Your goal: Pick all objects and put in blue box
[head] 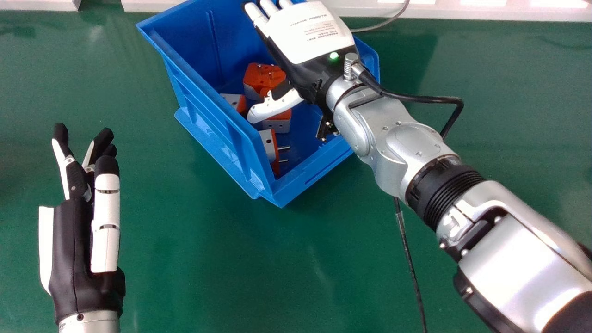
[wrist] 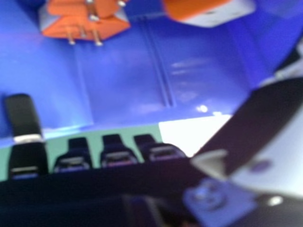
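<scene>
The right hand (head: 319, 34) is above the blue box (head: 199, 104), its back turned up and its palm presumably facing down so that whatever it carries can drop straight in. Its fingers (head: 260, 17) are straight and spread, pinching nothing that I can see, and the thumb (head: 273, 107) stands well away from them, over the box's interior. That pose suits a release: with thumb and fingers apart, no piece should catch on the way out.

Below the hand, inside the box, lie the task's things, orange-and-white plug adapters. One (head: 260, 76) is toward the box's far side, pins up; another (head: 233, 99) is by its left wall; a third (head: 277, 122) is partly under the thumb; a fourth (head: 269, 145) is in the near part, its pins pointing toward the box's right side. Their mixed angles suggest they were dropped, not set down, which is enough for this task.

The silver forearm (head: 518, 249) crosses the box's right side diagonally, a line that leaves the left wall unobstructed. Lifting high before withdrawing would keep the thumb from snagging the rim.

Left of the box, the left hand (head: 83, 240) is idle above the green table (head: 208, 259), its fingers loosely extended. The task looks nearly done.
</scene>
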`<state>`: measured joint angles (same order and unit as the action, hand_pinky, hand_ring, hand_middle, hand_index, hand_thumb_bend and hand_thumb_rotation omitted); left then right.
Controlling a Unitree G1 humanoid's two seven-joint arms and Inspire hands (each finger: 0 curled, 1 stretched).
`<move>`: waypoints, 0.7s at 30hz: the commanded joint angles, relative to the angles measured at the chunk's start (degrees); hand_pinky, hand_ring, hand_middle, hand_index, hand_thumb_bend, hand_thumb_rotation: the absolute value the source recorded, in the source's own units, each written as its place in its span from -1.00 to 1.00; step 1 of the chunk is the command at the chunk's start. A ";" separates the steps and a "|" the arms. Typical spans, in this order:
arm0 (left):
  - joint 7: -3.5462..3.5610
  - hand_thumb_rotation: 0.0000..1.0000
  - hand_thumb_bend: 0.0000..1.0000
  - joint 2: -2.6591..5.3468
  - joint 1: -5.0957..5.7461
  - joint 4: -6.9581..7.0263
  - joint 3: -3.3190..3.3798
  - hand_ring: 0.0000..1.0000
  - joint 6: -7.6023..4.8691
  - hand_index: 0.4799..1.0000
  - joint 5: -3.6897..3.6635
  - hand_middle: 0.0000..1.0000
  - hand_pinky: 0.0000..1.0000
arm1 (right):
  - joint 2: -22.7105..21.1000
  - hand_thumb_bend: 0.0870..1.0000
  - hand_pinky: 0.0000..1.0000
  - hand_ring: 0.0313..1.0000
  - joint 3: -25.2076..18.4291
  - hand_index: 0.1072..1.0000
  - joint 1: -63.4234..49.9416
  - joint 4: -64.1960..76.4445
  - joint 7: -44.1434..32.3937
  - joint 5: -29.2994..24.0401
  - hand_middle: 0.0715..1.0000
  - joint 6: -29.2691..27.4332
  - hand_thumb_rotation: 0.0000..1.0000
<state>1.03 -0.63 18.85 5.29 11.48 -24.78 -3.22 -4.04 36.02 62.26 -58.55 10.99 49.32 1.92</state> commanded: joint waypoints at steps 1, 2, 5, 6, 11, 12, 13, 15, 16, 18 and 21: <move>-0.25 0.78 -0.20 -0.59 -0.45 -0.01 -0.04 0.86 -1.78 0.75 0.76 0.85 0.82 | -1.90 0.15 0.76 1.00 -1.74 1.00 -0.71 4.56 2.32 -0.92 1.00 0.18 0.33; -0.26 0.79 -0.16 -0.62 -0.66 -0.17 -0.02 0.86 -1.84 0.75 0.89 0.85 0.82 | -2.60 0.10 0.76 1.00 -2.17 1.00 -1.89 6.66 2.87 -1.01 1.00 0.12 0.33; -0.42 0.77 -0.10 -0.59 -1.32 -0.51 -0.06 0.84 -1.87 0.73 1.19 0.84 0.79 | -4.98 -0.05 0.74 1.00 -4.11 1.00 -7.13 15.55 3.94 -1.30 1.00 0.75 0.33; -0.26 0.77 -0.09 -0.67 -1.53 -0.74 -0.08 0.85 -2.02 0.74 1.02 0.84 0.80 | -5.73 -0.09 0.73 0.99 -4.74 1.00 -9.03 18.70 4.23 -1.20 1.00 1.07 0.31; 0.63 0.76 -0.10 -0.76 -2.17 -1.04 -0.14 0.88 -1.84 0.77 -0.43 0.86 0.90 | -9.44 -0.22 0.62 0.91 -8.59 0.94 -20.71 35.67 6.13 -1.72 0.99 0.58 0.27; 0.78 0.76 -0.10 -0.82 -2.24 -1.01 -0.12 0.88 -1.66 0.77 -0.65 0.86 0.90 | -10.01 -0.25 0.62 0.91 -9.56 0.94 -23.43 39.06 6.67 -2.24 1.00 -0.05 0.29; 0.82 0.75 -0.09 -0.83 -2.28 -0.99 -0.12 0.88 -1.66 0.78 -0.72 0.86 0.91 | -10.41 -0.26 0.61 0.91 -10.41 0.94 -26.11 42.27 7.27 -2.54 0.99 -0.27 0.27; 0.97 0.75 -0.11 -0.93 -2.37 -1.04 -0.11 0.88 -1.45 0.76 -0.92 0.86 0.89 | -11.34 -0.29 0.64 0.90 -11.76 0.93 -30.87 47.66 7.94 -2.80 0.99 -1.26 0.24; 1.00 0.75 -0.10 -0.94 -2.40 -1.09 -0.12 0.88 -1.47 0.76 -0.88 0.86 0.89 | -11.83 -0.31 0.68 0.91 -12.33 0.95 -33.30 50.19 8.03 -2.78 1.00 -1.59 0.25; 1.08 0.74 -0.07 -1.01 -2.52 -1.34 -0.11 0.87 -1.63 0.75 -0.74 0.85 0.89 | -12.57 -0.32 0.74 0.96 -13.48 0.99 -38.38 54.17 9.46 -2.85 1.00 -3.09 0.33; 1.06 0.70 -0.03 -0.94 -2.62 -1.36 -0.16 0.86 -1.15 0.72 -0.84 0.83 0.87 | -12.81 -0.35 0.77 0.99 -15.28 1.00 -46.33 59.46 11.52 -3.78 1.00 -5.26 0.50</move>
<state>2.08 -1.19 16.17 3.30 11.45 -25.50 -4.07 -16.67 22.15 18.50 -2.58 20.56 46.44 -1.83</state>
